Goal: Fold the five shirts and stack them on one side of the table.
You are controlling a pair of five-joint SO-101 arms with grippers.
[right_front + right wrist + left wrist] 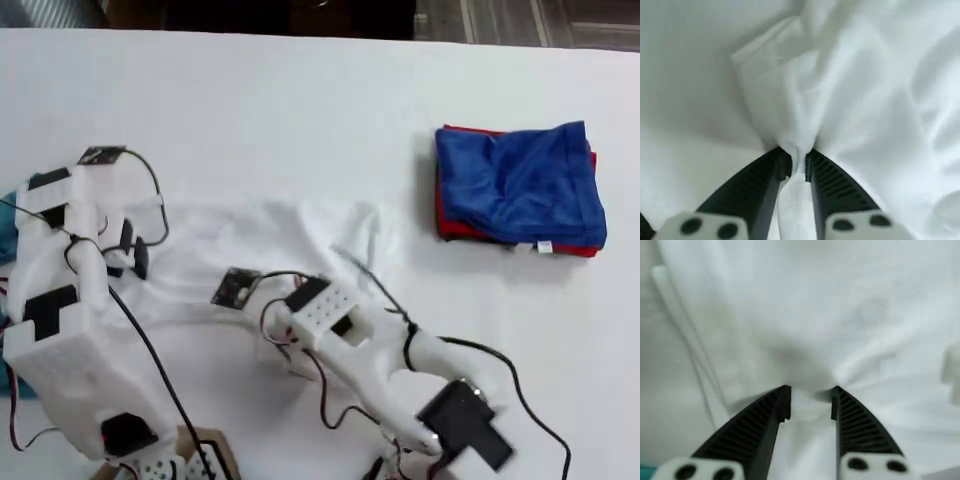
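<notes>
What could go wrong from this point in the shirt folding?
1. The right pincer pinches only a small ridge of the white fabric shirt; a pull may let it slip out.
2. A thin black cable trails over the shirt and might snag or drag it.
3. The folded blue shirt sits rumpled on the folded red shirt, so another layer may sit unevenly.
</notes>
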